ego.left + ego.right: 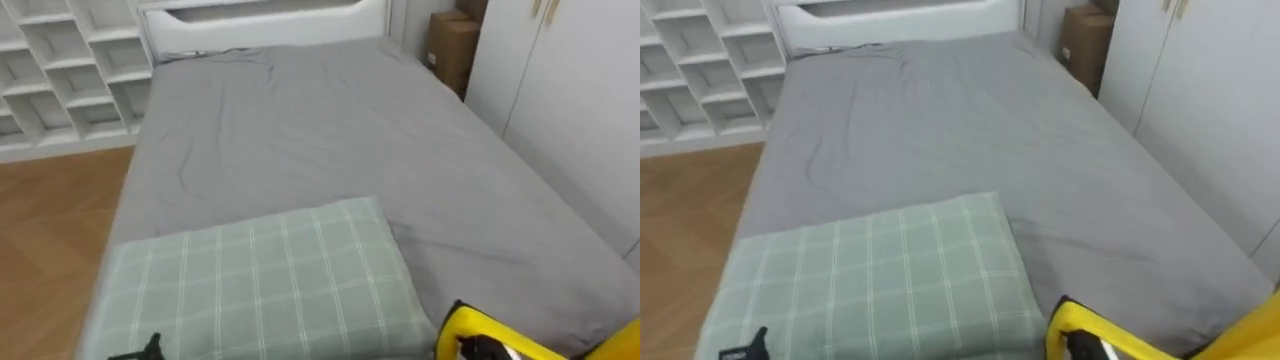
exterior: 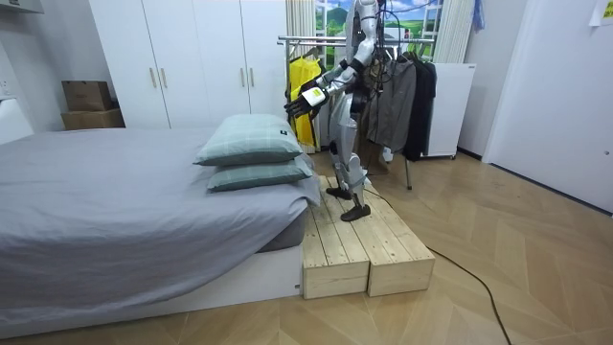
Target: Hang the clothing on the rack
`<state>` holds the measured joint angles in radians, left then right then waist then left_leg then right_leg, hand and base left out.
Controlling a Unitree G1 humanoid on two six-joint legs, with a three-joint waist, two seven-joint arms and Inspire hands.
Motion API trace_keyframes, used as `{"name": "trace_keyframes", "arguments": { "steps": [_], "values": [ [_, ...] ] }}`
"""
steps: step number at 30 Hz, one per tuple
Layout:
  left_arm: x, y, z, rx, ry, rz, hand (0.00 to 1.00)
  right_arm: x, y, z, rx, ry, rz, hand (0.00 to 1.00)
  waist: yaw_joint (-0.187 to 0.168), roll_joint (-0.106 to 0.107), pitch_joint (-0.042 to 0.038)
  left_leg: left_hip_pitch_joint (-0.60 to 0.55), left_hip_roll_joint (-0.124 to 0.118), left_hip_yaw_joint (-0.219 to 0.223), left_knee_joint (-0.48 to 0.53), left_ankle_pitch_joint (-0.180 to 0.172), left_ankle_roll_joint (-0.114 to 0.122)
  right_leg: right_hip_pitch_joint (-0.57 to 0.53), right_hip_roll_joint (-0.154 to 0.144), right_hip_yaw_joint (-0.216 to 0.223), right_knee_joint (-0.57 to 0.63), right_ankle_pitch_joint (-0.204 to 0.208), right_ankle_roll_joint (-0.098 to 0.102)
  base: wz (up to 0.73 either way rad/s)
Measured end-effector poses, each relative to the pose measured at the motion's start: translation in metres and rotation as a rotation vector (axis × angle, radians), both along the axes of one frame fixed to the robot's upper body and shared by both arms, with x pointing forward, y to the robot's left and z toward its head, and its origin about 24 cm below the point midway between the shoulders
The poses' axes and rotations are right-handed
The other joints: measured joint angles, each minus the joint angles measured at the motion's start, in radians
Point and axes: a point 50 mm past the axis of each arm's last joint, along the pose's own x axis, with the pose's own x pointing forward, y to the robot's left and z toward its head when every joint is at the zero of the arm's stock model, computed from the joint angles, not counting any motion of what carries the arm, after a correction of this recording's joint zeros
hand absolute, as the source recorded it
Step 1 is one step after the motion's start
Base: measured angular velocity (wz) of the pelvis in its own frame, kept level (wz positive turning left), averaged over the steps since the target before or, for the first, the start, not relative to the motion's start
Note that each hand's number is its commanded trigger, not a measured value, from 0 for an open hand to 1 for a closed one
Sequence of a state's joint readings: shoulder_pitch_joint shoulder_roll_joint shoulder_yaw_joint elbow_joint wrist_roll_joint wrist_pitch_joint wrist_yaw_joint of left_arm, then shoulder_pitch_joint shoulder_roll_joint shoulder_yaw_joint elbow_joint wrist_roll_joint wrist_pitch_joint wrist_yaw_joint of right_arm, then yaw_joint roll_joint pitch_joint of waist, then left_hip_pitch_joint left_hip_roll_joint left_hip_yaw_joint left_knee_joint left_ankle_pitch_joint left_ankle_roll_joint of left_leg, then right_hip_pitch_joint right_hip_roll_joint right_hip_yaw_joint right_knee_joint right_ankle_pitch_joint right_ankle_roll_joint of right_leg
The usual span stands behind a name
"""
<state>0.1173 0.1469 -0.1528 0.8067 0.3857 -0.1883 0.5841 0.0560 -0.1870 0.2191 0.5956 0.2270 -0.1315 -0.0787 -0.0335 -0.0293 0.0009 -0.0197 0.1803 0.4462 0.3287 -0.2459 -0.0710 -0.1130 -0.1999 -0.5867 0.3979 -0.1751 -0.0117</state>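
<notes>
In the left eye view, a bed [image 1: 320, 140] with a grey sheet was seen from its pillow end, and a green checked pillow [image 1: 260, 275] lay nearest. White shelves [image 1: 70, 70] stood beyond the wooden floor [image 1: 50, 230] on the left. A cardboard box [image 1: 452, 45] and a white wardrobe [image 1: 570, 100] were on the right. A yellow garment [image 1: 612, 345] was seen at the lower right edge, with a dark part of the right hand [image 1: 482, 348] against it. Whether the fingers were closed round it could not be told. A dark label of the pillow showed at the lower edge.

In the room view, the robot was seen standing on a wooden platform [image 2: 369, 244] at the bed's pillow end, facing the bed. Its arms were raised forward above two stacked pillows. A clothes rack [image 2: 402, 91] with dark clothes and the same yellow garment [image 2: 303, 69] stood just behind it.

In the right eye view, the same bed and pillow were shown. The yellow garment was again at the lower right edge.
</notes>
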Motion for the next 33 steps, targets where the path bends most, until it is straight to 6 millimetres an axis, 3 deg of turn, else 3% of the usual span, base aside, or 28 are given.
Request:
{"name": "trace_keyframes", "arguments": {
  "steps": [1,3,6,11,20,33],
  "values": [
    [0.001,-0.002,0.0,0.0,0.0,-0.011,0.0,-0.002,-0.001,-0.001,-0.003,0.007,-0.004,0.0,-0.007,-0.003,0.0004,-0.001,-0.006,-0.017,-0.007,0.003,0.004,0.011,0.007,0.022,-0.018,0.008,0.008,0.93],
    [0.002,-0.007,0.0,-0.004,0.002,-0.039,0.0,-0.012,-0.004,-0.006,-0.01,0.03,-0.027,0.0,-0.03,-0.009,0.0022,-0.005,-0.033,-0.092,-0.025,0.011,0.016,0.051,0.041,0.174,-0.085,0.026,0.046,0.98],
    [0.001,-0.009,-0.002,0.008,0.026,-0.08,0.0,-0.01,-0.003,-0.005,-0.009,0.024,-0.036,0.0,-0.017,-0.016,0.0007,-0.003,-0.054,-0.138,-0.052,0.017,0.025,0.088,0.063,0.259,-0.148,0.042,0.074,0.55],
    [-0.001,-0.008,-0.003,0.017,0.043,-0.086,0.0,-0.005,0.003,-0.003,-0.003,0.007,-0.044,0.0,0.012,-0.014,0.0084,0.011,-0.068,-0.163,-0.08,0.022,0.024,0.115,0.064,0.26,-0.181,0.044,0.081,0.18],
    [0.001,-0.007,0.0,0.007,0.033,-0.09,0.0,0.001,0.005,0.001,0.008,-0.013,-0.026,0.0,0.04,-0.015,0.0083,0.024,-0.07,-0.187,-0.114,0.029,0.018,0.135,0.08,0.284,-0.225,0.043,0.083,0.04],
    [-0.006,-0.004,-0.003,-0.003,0.061,-0.083,0.0,0.004,0.004,0.005,-0.003,-0.037,-0.009,0.0,0.034,-0.011,0.0108,0.041,-0.069,-0.19,-0.117,0.033,0.012,0.164,0.083,0.282,-0.232,0.043,0.083,0.01]
  ]
}}
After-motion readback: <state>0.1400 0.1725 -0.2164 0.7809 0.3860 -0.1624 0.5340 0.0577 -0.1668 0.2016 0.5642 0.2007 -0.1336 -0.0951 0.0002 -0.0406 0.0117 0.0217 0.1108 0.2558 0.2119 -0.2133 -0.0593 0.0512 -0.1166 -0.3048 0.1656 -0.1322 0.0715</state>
